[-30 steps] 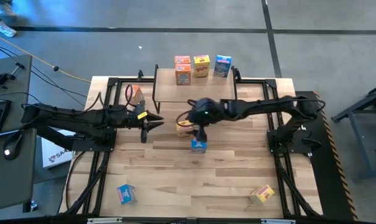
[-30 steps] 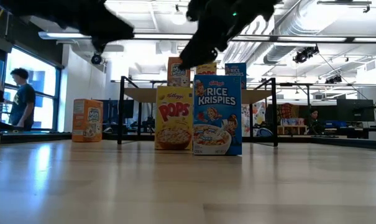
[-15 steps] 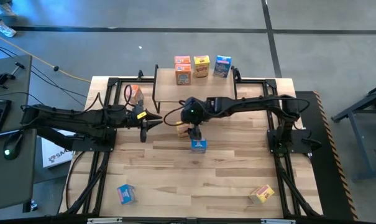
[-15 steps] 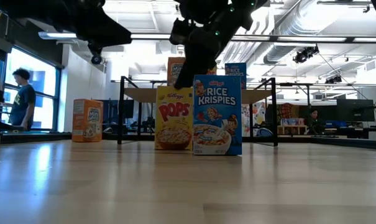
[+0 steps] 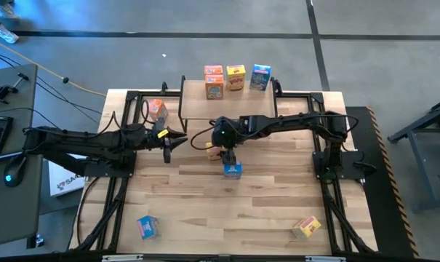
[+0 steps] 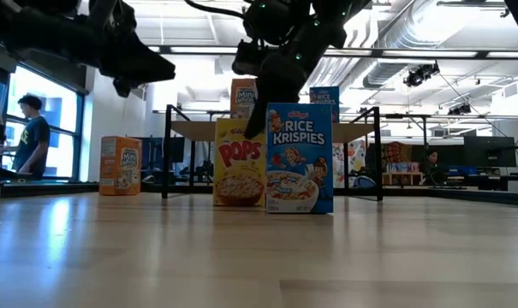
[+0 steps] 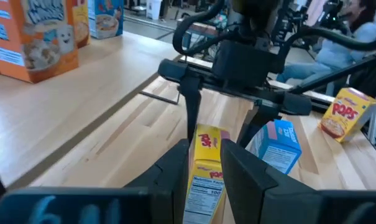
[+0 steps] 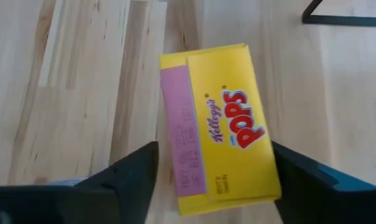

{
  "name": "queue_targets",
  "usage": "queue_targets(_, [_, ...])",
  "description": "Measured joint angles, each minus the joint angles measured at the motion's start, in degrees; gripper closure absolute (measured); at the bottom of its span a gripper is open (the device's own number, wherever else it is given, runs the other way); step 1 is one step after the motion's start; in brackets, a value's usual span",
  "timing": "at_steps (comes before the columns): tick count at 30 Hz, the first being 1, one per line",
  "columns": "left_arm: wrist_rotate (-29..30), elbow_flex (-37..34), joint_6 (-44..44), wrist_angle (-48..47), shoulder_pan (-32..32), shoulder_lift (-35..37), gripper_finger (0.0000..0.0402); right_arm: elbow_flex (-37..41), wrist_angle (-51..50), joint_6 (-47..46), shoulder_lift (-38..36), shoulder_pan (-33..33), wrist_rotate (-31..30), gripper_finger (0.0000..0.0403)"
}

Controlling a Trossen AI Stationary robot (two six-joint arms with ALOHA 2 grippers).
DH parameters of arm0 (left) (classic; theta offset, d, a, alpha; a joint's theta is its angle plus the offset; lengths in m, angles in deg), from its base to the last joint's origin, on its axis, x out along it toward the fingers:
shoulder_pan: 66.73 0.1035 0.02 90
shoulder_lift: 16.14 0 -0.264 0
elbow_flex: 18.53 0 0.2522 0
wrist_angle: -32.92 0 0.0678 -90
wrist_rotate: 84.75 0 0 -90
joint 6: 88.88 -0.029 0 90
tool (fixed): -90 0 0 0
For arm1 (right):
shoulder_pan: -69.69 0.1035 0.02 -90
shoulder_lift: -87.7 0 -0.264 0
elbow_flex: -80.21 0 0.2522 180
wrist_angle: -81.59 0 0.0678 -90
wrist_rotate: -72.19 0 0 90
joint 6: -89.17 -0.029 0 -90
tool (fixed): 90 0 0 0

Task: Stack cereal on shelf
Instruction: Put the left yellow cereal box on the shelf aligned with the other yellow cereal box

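Observation:
A yellow Pops cereal box (image 5: 215, 148) stands upright on the table, with a blue Rice Krispies box (image 5: 232, 170) upright just nearer. My right gripper (image 8: 214, 149) is open and points down over the yellow box (image 8: 219, 146), one finger on each side of its top. I see no touch. In the low view it hangs at the box's top (image 6: 260, 103). My left gripper (image 5: 176, 138) is open and empty, level, left of the yellow box. The shelf (image 5: 198, 109) at the far edge carries two orange boxes (image 5: 214, 87), a yellow box (image 5: 236, 76) and a blue box (image 5: 260, 76).
An orange box (image 5: 156, 109) stands on the table left of the shelf. A blue box (image 5: 148, 226) lies near the front left and a yellow box (image 5: 305, 227) near the front right. A person (image 6: 29, 128) stands in the room beyond the table.
My right gripper has come down over the yellow Pops box. Its fingers now stand on either side of the box's top. The boxes have not moved.

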Motion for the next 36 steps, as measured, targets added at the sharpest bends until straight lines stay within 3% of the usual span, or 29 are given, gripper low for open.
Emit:
queue_targets(6, [-0.01, -0.01, -0.93, -0.36, 0.50, 1.51, 0.0319, 0.00, 0.47, -0.04, 0.00, -0.04, 0.00, 0.0222])
queue_targets(10, [-0.01, -0.01, -1.11, -0.39, 0.50, 1.78, 0.0319, -0.01, 0.47, 0.29, 0.00, -0.04, 0.00, 0.0253])
queue_targets(17, [-0.01, -0.01, -1.58, -0.49, 0.50, 1.78, 0.0319, -3.50, -2.96, 2.10, -2.01, -0.04, 0.61, 0.0246])
queue_targets(26, [-0.01, -0.03, -1.99, -0.46, 0.50, 1.78, 0.0319, -20.38, -23.97, 9.57, -7.68, -1.89, -2.27, 0.0244])
queue_targets(30, [-0.01, -0.03, -2.17, -0.30, 0.84, 1.78, 0.0319, -28.98, -32.21, 15.74, -7.35, -7.12, -5.75, 0.0243])
queue_targets(36, [-0.01, -0.03, -2.13, -0.39, 1.18, 1.78, 0.0319, -30.32, -33.46, 24.80, -7.08, -19.08, -3.04, 0.0243])
